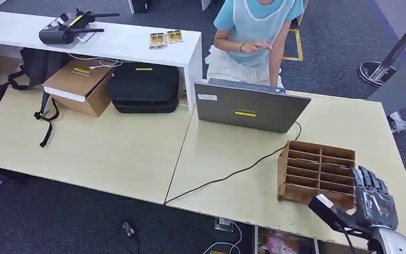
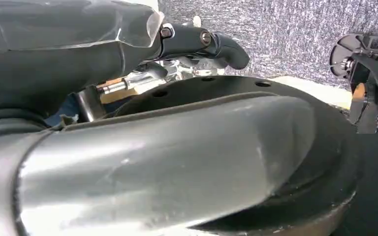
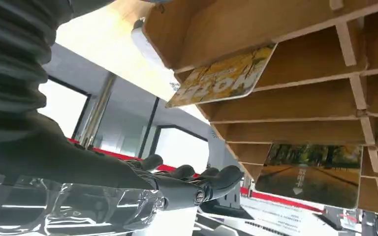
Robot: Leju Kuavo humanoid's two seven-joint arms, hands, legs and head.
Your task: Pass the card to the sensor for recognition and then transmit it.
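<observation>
1. Two cards show in the right wrist view: a yellow card point(image 3: 221, 78) jutting from one slot of the wooden card rack point(image 3: 325, 54), and a darker landscape card point(image 3: 312, 174) in a slot further along. Both sit in the rack, neither held.
2. Rack point(image 1: 317, 170) stands on the table point(image 1: 243, 153) near its front right corner, slots facing the robot.
3. Right hand point(image 1: 372, 198) hovers just beside the rack's right end, fingers point(image 3: 211, 179) loosely extended and apart, holding nothing. Whether it touches the rack, I cannot tell.
4. Left hand point(image 2: 197, 44): fingers curled inward, nothing visible in them.
5. A dark object with a pale tip point(image 1: 325, 203) by the right hand is the wrist camera, fixed to the right arm.
6. Laptop point(image 1: 251, 108) stands behind the rack; a person point(image 1: 256, 32) sits at the far edge.
7. Progress, as judged: early. No card drawn yet; picking, presenting to the sensor and handing over all remain.
</observation>
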